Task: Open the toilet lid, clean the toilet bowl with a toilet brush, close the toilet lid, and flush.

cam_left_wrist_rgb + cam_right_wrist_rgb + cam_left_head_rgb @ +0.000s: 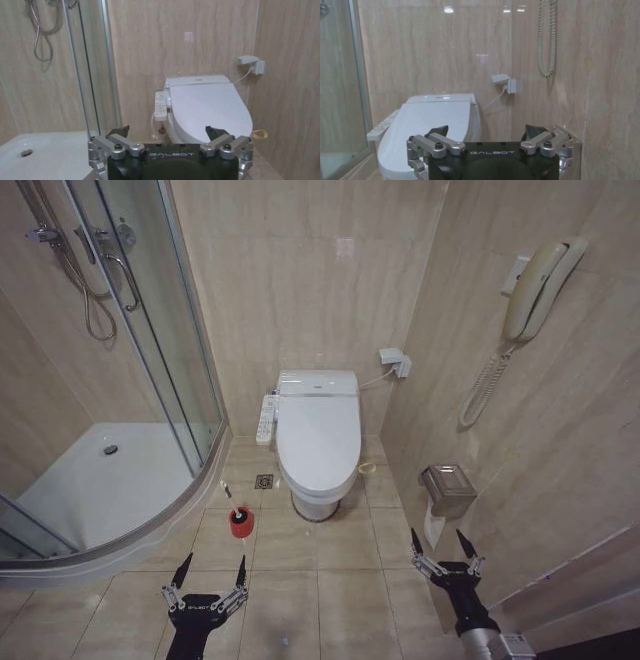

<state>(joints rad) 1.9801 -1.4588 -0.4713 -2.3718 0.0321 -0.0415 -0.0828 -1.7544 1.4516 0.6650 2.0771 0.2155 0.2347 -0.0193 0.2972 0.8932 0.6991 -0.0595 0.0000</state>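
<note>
The closed toilet lid is being faced from the near side, its long axis running near to far, lying far and between the left gripper and the slightly farther right gripper, both held with fingers apart.

The toilet brush stands on the floor left of the toilet bowl.

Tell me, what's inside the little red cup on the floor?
The toilet brush stands in the red cup, its thin pale handle sticking up. Its bristle head is down inside, hidden by the cup's wall.
</note>
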